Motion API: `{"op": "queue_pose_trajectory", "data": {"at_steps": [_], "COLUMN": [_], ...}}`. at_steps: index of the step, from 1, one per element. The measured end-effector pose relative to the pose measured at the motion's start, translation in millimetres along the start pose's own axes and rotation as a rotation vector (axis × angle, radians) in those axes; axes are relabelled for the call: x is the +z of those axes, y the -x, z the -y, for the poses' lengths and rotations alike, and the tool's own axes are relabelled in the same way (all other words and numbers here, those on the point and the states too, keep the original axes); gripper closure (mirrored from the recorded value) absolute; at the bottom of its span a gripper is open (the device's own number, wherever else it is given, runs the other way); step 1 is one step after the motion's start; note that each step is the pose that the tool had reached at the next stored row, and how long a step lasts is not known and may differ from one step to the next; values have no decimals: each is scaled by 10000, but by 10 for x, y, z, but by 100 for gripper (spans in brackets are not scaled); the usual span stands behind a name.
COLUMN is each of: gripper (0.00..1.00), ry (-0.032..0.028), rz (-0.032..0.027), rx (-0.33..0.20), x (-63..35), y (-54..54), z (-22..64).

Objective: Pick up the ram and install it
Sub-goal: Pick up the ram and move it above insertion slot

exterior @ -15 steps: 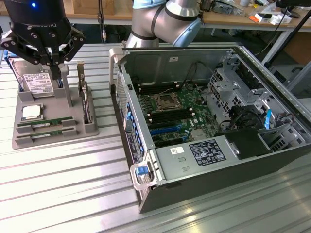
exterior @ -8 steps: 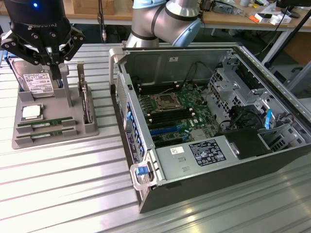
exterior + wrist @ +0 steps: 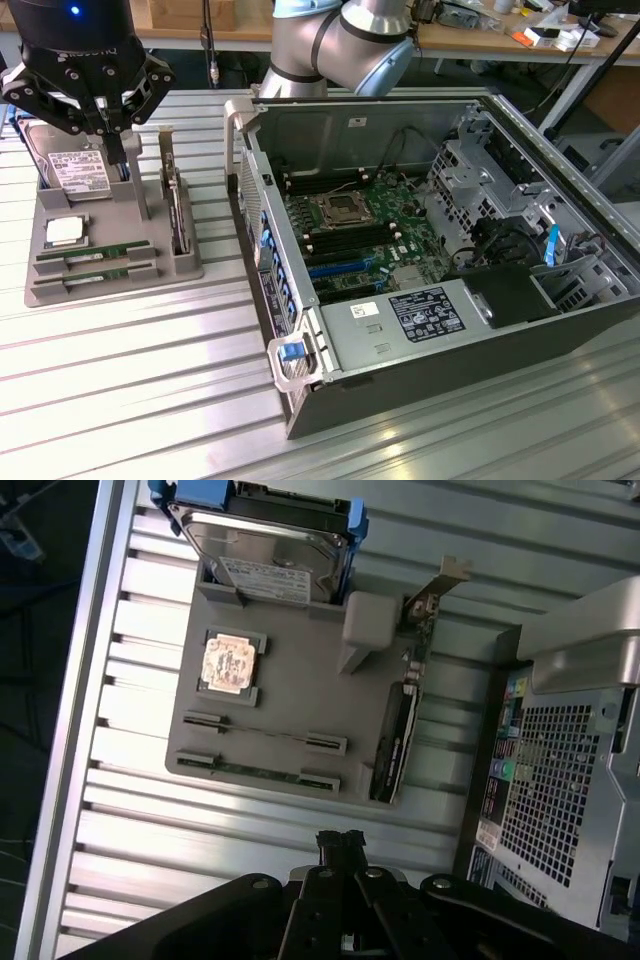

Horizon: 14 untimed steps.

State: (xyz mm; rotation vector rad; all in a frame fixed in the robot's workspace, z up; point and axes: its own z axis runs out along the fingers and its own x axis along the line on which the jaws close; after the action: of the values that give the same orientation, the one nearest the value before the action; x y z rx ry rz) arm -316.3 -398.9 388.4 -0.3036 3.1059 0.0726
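At the exterior view's left, I hang above the grey holder (image 3: 135,238) that sits on the ribbed aluminium table (image 3: 120,380). My gripper (image 3: 118,150) is pinched fully together and holds nothing. In the wrist view my fingertips (image 3: 328,842) press against each other.

Behind me in the exterior view, a hard drive (image 3: 75,170) stands at the holder's far end. A square processor (image 3: 63,231) lies flat nearer the camera. Nearer still, both task pieces rest in their slots: the first ram stick (image 3: 97,252) and, just beside it, the second ram stick (image 3: 97,272). I touch neither.

Further right, an expansion card (image 3: 178,215) stands on edge along the holder's side. Next comes the open computer case (image 3: 450,378), lying on its side. Its motherboard (image 3: 375,235) faces up, with dark memory slots (image 3: 345,243) near the processor socket (image 3: 340,210). A power supply (image 3: 420,315) lies along the near wall.
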Motion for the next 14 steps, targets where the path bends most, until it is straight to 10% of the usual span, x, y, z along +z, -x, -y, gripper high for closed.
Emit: {"op": "queue_pose_trajectory", "data": {"at_steps": [14], "gripper": [89], "ry": [14], "rz": [-26], "rx": [-574], "x": [0], "y": [0], "z": [0]}}
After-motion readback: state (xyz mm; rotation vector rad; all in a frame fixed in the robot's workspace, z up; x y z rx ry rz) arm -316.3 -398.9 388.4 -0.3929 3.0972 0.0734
